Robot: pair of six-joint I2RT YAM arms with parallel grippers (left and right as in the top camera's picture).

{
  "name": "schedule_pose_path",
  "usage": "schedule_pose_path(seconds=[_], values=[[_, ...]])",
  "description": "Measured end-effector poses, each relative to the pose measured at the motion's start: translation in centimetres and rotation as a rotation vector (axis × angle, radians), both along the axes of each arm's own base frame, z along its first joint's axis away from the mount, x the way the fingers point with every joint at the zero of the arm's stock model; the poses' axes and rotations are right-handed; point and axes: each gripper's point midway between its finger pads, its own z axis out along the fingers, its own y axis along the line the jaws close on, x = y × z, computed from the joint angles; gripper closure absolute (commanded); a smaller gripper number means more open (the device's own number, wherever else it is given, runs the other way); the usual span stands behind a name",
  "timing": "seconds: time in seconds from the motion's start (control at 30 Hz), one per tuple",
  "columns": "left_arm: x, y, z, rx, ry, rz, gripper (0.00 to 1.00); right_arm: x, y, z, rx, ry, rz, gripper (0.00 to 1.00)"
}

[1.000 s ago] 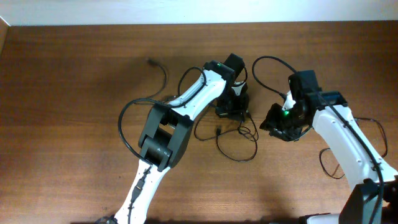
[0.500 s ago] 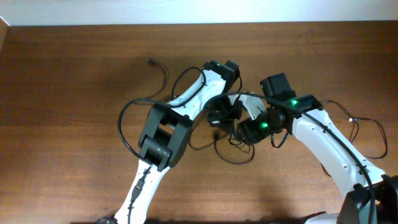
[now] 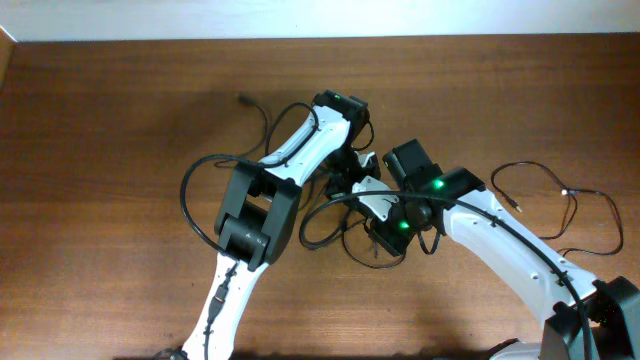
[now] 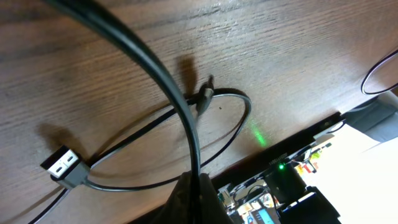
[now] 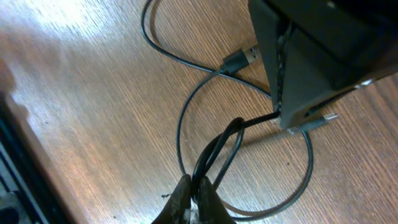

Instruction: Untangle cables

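While both my grippers are pinched fully closed, the untangling looks only partly done. From overhead, the cables [image 3: 350, 228] form a knot of overlapping black loops on the table [image 3: 100, 200], just toward 5 o'clock from the middle, and my two arms meet right over it. My left gripper [image 4: 189, 190] is clamped on one strand [image 4: 155, 74], which arcs away from the fingertips toward 11 o'clock in that wrist view. Under it a loop [image 4: 239, 121] lies flat on the wood, with a USB plug [image 4: 62, 167] at 8 o'clock and a small plug [image 4: 205, 96] touching the loop's upper edge. My right gripper [image 5: 196, 190] grips what looks like two strands doubled together; they rise toward 1 o'clock, and one runs on to the dark body of my left gripper at 2 o'clock. Another plug [image 5: 239, 60] lies at 12 o'clock in that view, its lead curling round the pinched strands. As for what is done, one loose cable [image 3: 560, 200] lies in open curves at 3 o'clock overhead, well apart from the knot, so I judge it freed. A further plug end [image 3: 243, 98] trails off at 11 o'clock, but its lead passes under my left arm and I cannot tell whether it joins the knot. What is left, I judge, is the middle: several loops cross each other between my grippers and need drawing apart.
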Motion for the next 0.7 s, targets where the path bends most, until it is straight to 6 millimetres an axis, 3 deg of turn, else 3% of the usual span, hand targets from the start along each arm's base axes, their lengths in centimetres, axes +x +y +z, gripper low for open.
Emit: schedule_pose_path(seconds=[0.1, 0.2, 0.37, 0.43, 0.47, 0.5, 0.67, 0.7], values=[[0.5, 0.0, -0.3, 0.0, -0.025, -0.001, 1.0, 0.8, -0.4, 0.0, 0.001, -0.005, -0.051, 0.96], [1.4, 0.9, -0.4, 0.013, -0.029, 0.03, 1.0, 2.4, -2.5, 0.0, 0.009, 0.021, -0.199, 0.96], [2.2, 2.4, -0.3, 0.025, -0.009, 0.078, 1.0, 2.8, -4.5, -1.0, 0.003, 0.082, -0.369, 0.95], [2.2, 2.3, -0.3, 0.025, -0.008, 0.077, 1.0, 3.2, -4.4, -1.2, 0.02, 0.082, -0.404, 0.81], [2.2, 2.3, -0.3, 0.025, -0.008, 0.077, 1.0, 3.3, -3.9, -0.9, 0.047, 0.076, -0.384, 0.66], [2.2, 2.3, -0.3, 0.025, -0.009, 0.076, 1.0, 3.4, -3.5, -0.7, 0.07, 0.065, -0.351, 0.6], [2.1, 2.3, -0.3, 0.017, -0.016, 0.062, 1.0, 3.7, -2.1, 0.0, 0.142, 0.021, -0.258, 0.6], [2.1, 2.2, -0.3, 0.015, -0.016, 0.059, 1.0, 3.6, -1.8, 0.0, 0.144, 0.019, -0.241, 0.67]])
